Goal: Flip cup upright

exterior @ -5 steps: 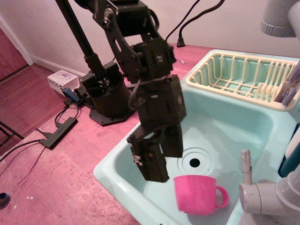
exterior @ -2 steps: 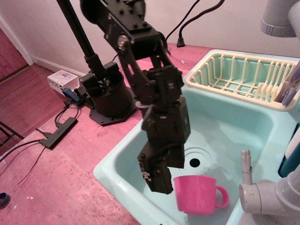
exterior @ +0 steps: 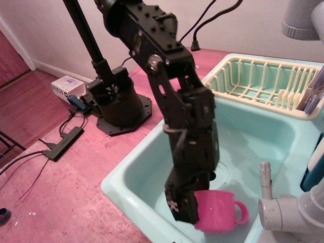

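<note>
Seeing pink cup (exterior: 218, 210) sitting in mint sink (exterior: 253, 136), near front wall, handle pointing 3 o'clock. My gripper (exterior: 186, 205) is reaching down at cup's 9 o'clock side, overlapping it. Finger state: cannot tell. Dish rack (exterior: 258, 83) sitting at 1 o'clock.

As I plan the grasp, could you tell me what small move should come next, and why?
Probably ease the tool slightly lower around the pink cup and close. The cup sits upside down in the sink, handle to the right, and the tool overlaps its left side; contact is unclear.
</note>
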Robot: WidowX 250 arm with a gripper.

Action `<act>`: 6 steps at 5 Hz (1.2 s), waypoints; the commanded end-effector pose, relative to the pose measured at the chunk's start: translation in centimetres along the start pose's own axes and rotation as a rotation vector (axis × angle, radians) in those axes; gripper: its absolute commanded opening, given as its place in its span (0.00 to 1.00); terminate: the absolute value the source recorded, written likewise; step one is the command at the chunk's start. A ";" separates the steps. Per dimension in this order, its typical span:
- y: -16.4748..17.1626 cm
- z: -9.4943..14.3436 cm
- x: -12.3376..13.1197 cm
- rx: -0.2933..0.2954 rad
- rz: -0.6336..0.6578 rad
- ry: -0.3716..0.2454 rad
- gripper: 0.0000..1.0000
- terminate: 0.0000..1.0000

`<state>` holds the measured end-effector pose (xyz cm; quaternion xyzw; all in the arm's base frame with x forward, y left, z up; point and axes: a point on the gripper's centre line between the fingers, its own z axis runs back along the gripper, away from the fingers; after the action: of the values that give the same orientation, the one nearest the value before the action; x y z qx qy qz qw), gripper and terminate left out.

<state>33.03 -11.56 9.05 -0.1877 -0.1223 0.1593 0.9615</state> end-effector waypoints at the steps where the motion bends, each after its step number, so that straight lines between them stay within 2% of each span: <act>1: -1.6 0.9 2.0 -0.012 -0.039 -0.026 0.00 0.00; 3: -2.7 1.3 2.9 0.004 -0.092 0.029 0.00 0.00; 4: -2.7 2.5 2.9 0.048 -0.171 0.149 0.00 0.00; 5: -2.7 5.0 2.2 0.149 -0.315 0.335 0.00 0.00; 6: -2.6 6.1 0.8 0.181 -0.364 0.419 0.00 0.00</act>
<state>31.86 -11.88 13.98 -0.1035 0.1065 -0.0492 0.9877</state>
